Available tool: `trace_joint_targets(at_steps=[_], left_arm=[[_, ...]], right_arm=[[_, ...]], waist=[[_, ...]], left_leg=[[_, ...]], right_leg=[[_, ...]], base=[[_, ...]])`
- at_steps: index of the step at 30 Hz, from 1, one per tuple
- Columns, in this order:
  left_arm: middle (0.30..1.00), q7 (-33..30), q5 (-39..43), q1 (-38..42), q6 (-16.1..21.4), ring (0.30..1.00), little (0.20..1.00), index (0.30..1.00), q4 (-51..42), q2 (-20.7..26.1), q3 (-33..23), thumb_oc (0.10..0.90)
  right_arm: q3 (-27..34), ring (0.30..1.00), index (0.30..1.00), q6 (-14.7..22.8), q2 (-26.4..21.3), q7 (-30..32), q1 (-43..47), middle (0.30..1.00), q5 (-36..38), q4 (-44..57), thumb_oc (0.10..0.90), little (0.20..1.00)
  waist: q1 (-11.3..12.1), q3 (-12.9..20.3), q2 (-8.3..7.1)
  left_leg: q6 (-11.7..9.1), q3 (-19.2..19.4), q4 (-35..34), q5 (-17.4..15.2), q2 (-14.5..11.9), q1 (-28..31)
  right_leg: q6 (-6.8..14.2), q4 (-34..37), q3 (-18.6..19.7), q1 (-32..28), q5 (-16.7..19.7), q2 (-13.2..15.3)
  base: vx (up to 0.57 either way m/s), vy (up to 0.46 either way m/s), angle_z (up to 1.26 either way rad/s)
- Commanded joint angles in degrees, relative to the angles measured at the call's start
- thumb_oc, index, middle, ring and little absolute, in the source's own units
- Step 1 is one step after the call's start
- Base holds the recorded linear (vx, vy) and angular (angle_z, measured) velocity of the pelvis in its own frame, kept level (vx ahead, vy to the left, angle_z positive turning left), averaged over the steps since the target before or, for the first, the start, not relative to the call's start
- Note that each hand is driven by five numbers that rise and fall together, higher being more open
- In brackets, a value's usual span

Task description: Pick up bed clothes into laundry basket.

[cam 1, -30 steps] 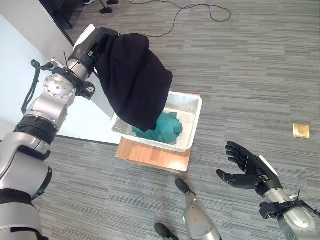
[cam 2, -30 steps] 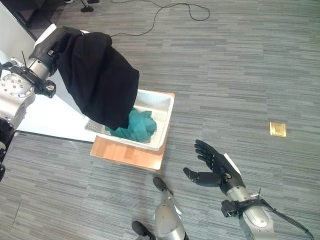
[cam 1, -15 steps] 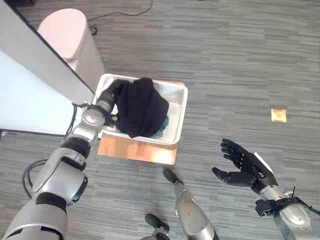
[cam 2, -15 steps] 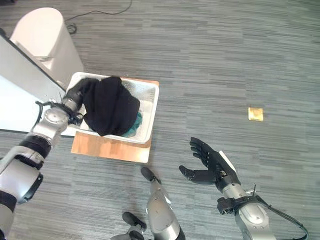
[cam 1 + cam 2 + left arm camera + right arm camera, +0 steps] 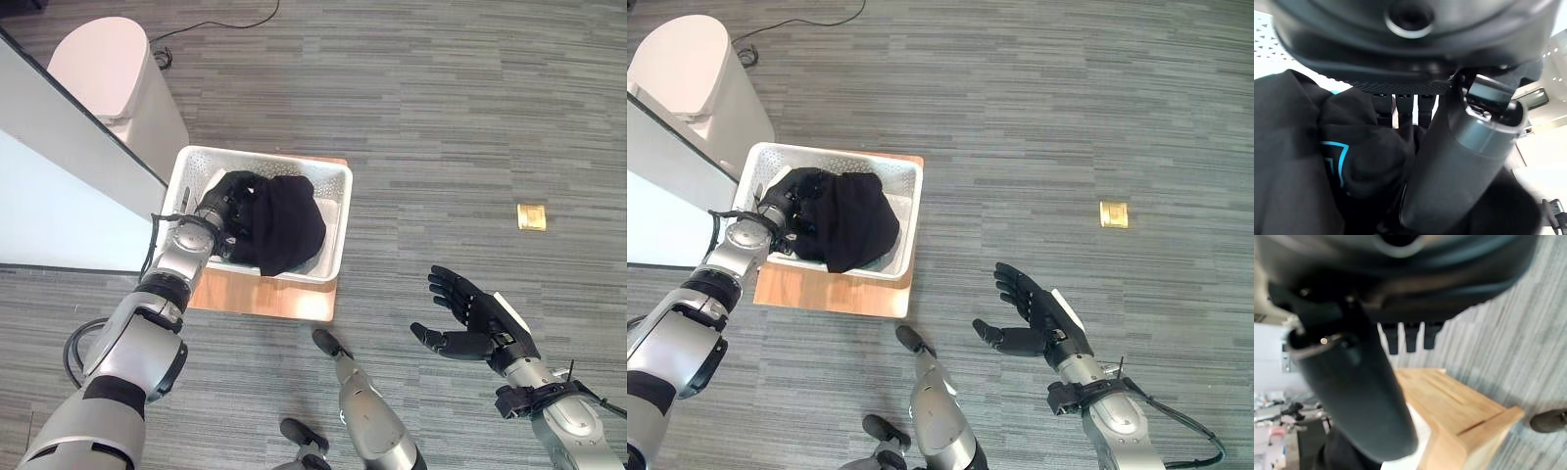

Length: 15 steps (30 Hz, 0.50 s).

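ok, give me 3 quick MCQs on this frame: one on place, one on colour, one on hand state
1. Where does the dark cloth lie?
A. on the floor
B. in the white perforated laundry basket
C. on the white bin

2. What colour is the board under the basket?
A. light brown wood
B. blue
C. black

3. How is the right hand?
A. shut on cloth
B. open, holding nothing
C. inside the basket

B: the dark cloth fills the white perforated laundry basket.
A: the wooden board shows beneath.
B: the right hand hangs over grey floor, fingers spread.
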<state>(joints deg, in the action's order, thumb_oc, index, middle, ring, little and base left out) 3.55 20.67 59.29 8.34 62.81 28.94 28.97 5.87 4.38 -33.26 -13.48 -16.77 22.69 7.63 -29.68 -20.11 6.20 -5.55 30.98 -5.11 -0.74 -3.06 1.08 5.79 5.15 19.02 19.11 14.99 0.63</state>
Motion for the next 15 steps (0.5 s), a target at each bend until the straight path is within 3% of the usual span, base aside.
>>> trace_joint_targets(at_steps=[1,2,5,6,10,13,15], left_arm=[[0.9,-2.3,3.5,8.4,6.0,0.9,0.9,0.9,-4.3,6.3,-1.9,0.8],[0.9,-1.9,3.8,10.1,7.2,0.9,0.9,0.9,-10.1,9.6,1.0,0.8],[0.9,-2.0,4.3,10.8,8.3,0.9,0.9,0.9,-15.9,12.9,2.5,0.8],[0.9,-2.4,5.4,10.4,9.9,0.9,0.9,0.9,-21.1,15.9,2.7,0.8],[0.9,-3.3,7.1,7.9,11.8,0.9,0.9,0.9,-30.8,20.8,0.6,0.8],[0.9,-5.3,9.1,2.2,14.2,0.9,0.9,0.9,-40.7,25.3,-6.2,0.8],[0.9,-6.9,9.9,-4.9,15.9,0.9,0.9,0.9,-47.4,26.7,-14.0,0.8]], right_arm=[[3.6,0.9,0.9,4.1,-2.1,0.3,-1.9,0.9,0.7,4.8,0.8,0.9],[4.1,0.9,0.9,4.1,-2.6,-0.2,-2.4,0.9,0.5,4.7,0.8,0.9],[4.6,0.9,0.9,4.2,-2.8,-0.7,-3.0,0.9,0.5,4.9,0.8,0.9],[4.8,0.9,0.9,4.2,-2.6,-0.9,-3.5,0.9,0.1,4.9,0.8,0.9],[5.8,0.9,0.9,4.7,-2.1,-0.1,-3.7,0.9,-0.5,4.4,0.8,0.9],[9.1,0.9,0.9,5.8,-2.9,2.4,-1.7,0.9,-1.9,3.3,0.8,0.9],[12.0,0.9,0.9,6.9,-4.0,5.5,0.3,0.9,-3.9,1.9,0.8,0.9]], waist=[[-0.2,5.2,-0.45],[1.1,5.9,0.58],[2.2,6.4,1.11],[3.7,7.0,1.55],[5.6,8.0,1.65],[7.4,8.8,1.06],[8.9,9.6,0.1]], left_leg=[[-2.2,-2.4,0.1,1.9,-2.1,-0.7],[-2.2,-3.5,0.1,1.9,-2.0,-0.4],[-2.1,-4.4,0.1,1.9,-1.8,0.0],[-2.1,-5.4,0.1,1.9,-1.7,0.4],[-2.0,-6.9,0.1,1.7,-1.5,0.9],[-1.9,-7.0,0.1,1.4,-1.4,1.4],[-1.7,-7.0,0.1,1.2,-1.4,1.8]], right_leg=[[6.7,-0.3,-4.2,-7.7,-8.4,4.7],[6.6,-0.2,-5.2,-8.8,-8.8,5.2],[6.5,-0.2,-6.2,-9.9,-9.1,5.6],[6.5,-0.2,-7.2,-10.8,-9.3,5.9],[6.5,-0.4,-8.7,-12.2,-9.8,6.4],[6.8,-0.4,-9.4,-13.0,-9.8,6.6],[6.9,-0.4,-9.5,-13.2,-9.4,6.6]], base=[[0.01,-0.017,0.15],[0.01,-0.017,0.17],[0.01,-0.025,0.18],[0.0,-0.024,0.32],[0.0,-0.017,0.34],[-0.02,0.013,0.18],[-0.02,0.018,0.02]])
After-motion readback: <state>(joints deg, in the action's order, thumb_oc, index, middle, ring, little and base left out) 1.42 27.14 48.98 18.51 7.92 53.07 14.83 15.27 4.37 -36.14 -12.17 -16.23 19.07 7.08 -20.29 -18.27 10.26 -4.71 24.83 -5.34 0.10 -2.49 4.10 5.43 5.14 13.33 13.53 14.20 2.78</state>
